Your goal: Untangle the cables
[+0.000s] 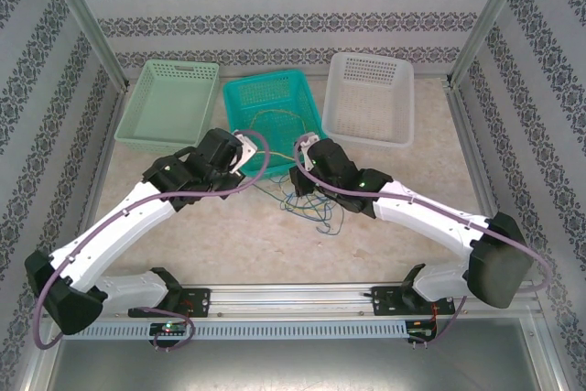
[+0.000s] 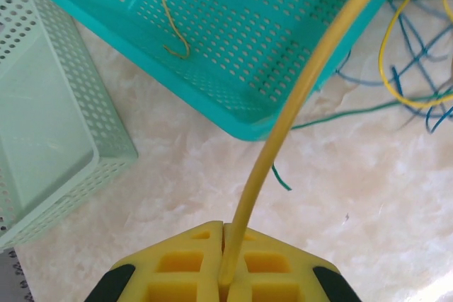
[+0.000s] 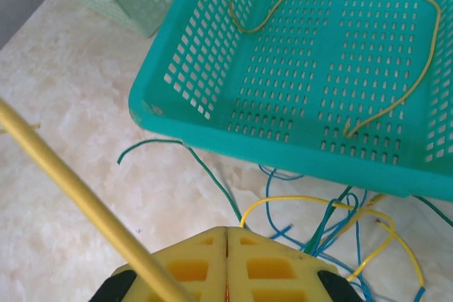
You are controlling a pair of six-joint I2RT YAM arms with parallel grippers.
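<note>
The left gripper [image 2: 225,249] is clamping a yellow cable [image 2: 263,167] that is rising toward the upper right. The right gripper [image 3: 226,245] is keeping its fingers together, with a yellow strand [image 3: 71,182] crossing at lower left. The tangle [image 1: 307,200] is lying mid-frame below the teal basket [image 1: 271,80]. The basket is holding a loose yellow wire [image 3: 433,40].

Bright, even, diffuse light from above. The arms throw only faint, soft-edged shadows on the pale worktop [image 1: 229,235]. In both wrist views the worktop is well enough exposed, and its marbling shows. The yellow cable [image 2: 283,132] nearest each lens is soft and enlarged, while the teal basket [image 2: 233,68] behind it is sharp. One hard glare spot at the lower right corner of the left wrist view.
</note>
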